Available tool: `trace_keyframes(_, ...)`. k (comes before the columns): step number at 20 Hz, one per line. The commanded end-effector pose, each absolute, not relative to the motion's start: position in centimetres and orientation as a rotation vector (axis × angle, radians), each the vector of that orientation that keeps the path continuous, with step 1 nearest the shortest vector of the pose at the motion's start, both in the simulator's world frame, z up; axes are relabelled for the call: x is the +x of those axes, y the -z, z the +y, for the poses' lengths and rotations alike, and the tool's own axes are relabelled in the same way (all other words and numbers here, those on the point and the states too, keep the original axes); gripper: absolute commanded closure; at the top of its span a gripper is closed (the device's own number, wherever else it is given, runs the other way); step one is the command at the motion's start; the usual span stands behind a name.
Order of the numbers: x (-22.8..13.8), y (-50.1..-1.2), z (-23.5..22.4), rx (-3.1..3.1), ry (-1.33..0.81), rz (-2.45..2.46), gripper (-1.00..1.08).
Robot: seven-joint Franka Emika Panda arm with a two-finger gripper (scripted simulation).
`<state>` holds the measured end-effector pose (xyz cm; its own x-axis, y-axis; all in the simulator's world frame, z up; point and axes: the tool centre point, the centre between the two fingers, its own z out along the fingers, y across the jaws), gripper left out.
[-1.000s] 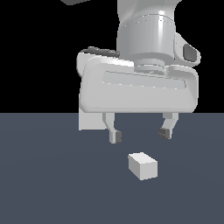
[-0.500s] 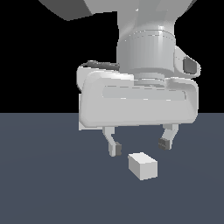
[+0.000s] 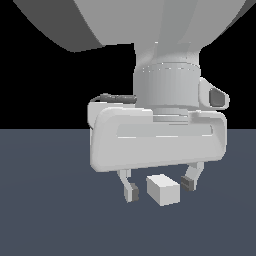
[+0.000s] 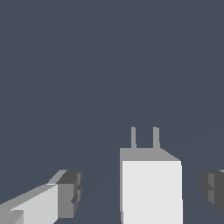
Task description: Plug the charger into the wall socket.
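The charger [image 3: 163, 189] is a small white box lying on the dark grey floor. In the wrist view the charger [image 4: 151, 188] shows two thin prongs at its far end. My gripper [image 3: 160, 189] is open and has come down around it. One finger [image 3: 131, 191] stands on the exterior view's left of the block and the other finger [image 3: 189, 183] on its right. Neither pad touches the block. In the wrist view the gripper [image 4: 144, 192] straddles the charger, with a gap on each side. The wall socket is out of view, hidden behind my hand.
The dark grey floor [image 3: 45, 200] spreads flat around the charger. My large white hand and arm [image 3: 160, 140] fill the middle of the exterior view and block what lies behind them.
My gripper has come down from above the charger until its open fingers stand on either side of it. The charger has not moved.
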<state>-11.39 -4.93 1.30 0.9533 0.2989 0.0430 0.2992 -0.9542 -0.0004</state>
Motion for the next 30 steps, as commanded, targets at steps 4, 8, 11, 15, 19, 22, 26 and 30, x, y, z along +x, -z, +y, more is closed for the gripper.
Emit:
trace_keyframes(4,-11.3,-1.2,-4.9,-3.098,0.068,-0.474,1.08)
trace_keyframes(8,-11.3,-1.2,-4.9,-3.098,0.068,-0.474,1.08)
trace_keyframes(11,-11.4,-1.2,-5.0,-3.098,0.068,-0.473,1.08)
trace_keyframes(15,-11.1,-1.6,-4.6,-3.099,0.068,-0.469,1.08)
trace_keyframes(19,-10.3,-2.7,-3.6,-3.101,0.068,-0.457,1.08)
trace_keyframes(22,-9.4,-4.0,-2.5,-3.103,0.068,-0.444,1.08)
trace_keyframes(26,-7.7,-6.3,-0.5,-3.107,0.069,-0.419,1.08)
trace_keyframes(30,-6.2,-8.2,1.1,-3.110,0.069,-0.398,1.08)
